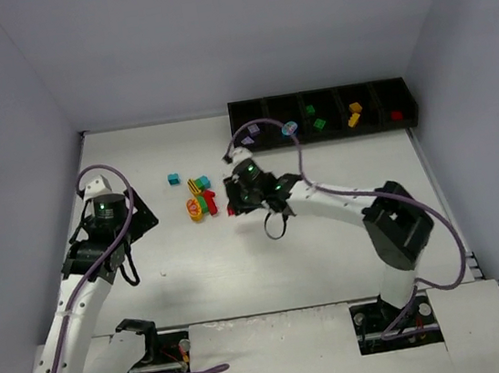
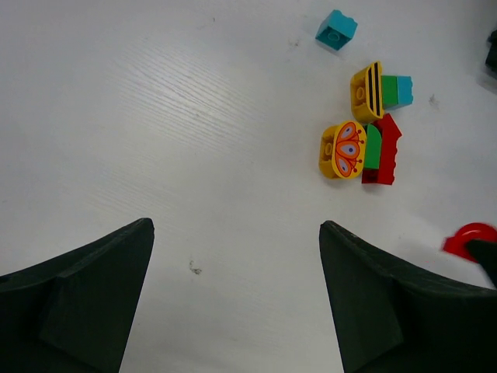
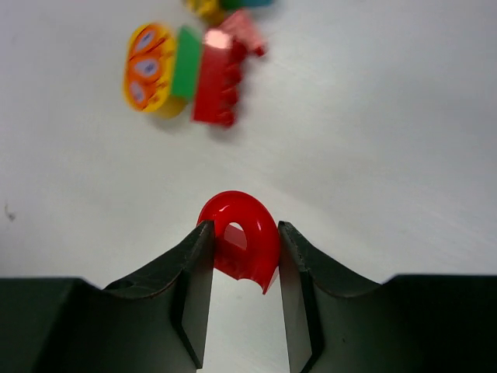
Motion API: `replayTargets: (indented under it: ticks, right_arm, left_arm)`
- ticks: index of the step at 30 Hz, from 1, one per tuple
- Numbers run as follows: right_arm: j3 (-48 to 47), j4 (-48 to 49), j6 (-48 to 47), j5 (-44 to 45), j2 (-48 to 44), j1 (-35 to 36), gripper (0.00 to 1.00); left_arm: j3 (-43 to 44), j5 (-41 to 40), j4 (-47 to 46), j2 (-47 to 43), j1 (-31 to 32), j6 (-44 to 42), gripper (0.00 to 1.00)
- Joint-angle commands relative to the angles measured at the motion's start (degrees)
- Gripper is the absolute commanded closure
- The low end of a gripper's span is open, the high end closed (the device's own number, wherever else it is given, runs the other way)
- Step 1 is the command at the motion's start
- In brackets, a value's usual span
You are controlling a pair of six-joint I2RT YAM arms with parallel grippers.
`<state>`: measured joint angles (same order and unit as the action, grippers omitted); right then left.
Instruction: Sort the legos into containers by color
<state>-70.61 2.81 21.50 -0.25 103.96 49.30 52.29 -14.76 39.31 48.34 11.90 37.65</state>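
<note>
**Near the table's middle: right claw clamped on a red arch**

Beside the loose pile, the right gripper [image 3: 241,233] has both fingers pressed on the red arched lego [image 3: 248,233], one on each flank. Whether the arch touches the table [image 1: 328,222] I cannot tell. Close ahead lie the butterfly brick [image 3: 149,68], green brick [image 3: 186,64] and red studded brick [image 3: 217,85], touching in a row. The striped yellow brick [image 2: 366,92] and a teal brick [image 2: 397,90] sit just beyond, and a lone teal brick [image 2: 336,29] farther off.

Open white surface runs leftward to the left gripper [image 2: 235,227], which hovers with fingers wide apart and grips nothing. Grey walls [image 1: 18,106] close the left, back and right edges.

The black tray [image 1: 326,136] lines the back edge on the right. The right arm's lilac cable [image 1: 299,157] loops over its left bins.
</note>
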Motion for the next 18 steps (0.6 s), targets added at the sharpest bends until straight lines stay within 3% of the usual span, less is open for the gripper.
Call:
replayTargets:
  ticks: [1, 9, 13, 18]
  right_arm:
    - [3.2, 0.6, -2.0, 4.5, -8.7, -8.7, 1.0]
    - [2.6, 0.2, -1.7, 8.8, -14.8, -35.1, 1.0]
    - [-5.5, 0.9, -2.0, 14.1, -10.1, -47.2, 1.0]
    - [-16.6, 2.5, -0.6, 15.4, 0.3, -56.4, 1.0]
  left_arm:
    - [0.1, 4.1, -5.1, 2.1, 0.3, -0.6, 0.19]
    - [-0.9, 13.3, -9.2, 6.5, 1.0, -1.8, 0.19]
    - [-1.2, 14.8, -10.4, 7.6, 1.5, -3.1, 0.19]
    - [-2.2, 14.9, -12.5, 7.6, 1.8, -4.5, 0.19]
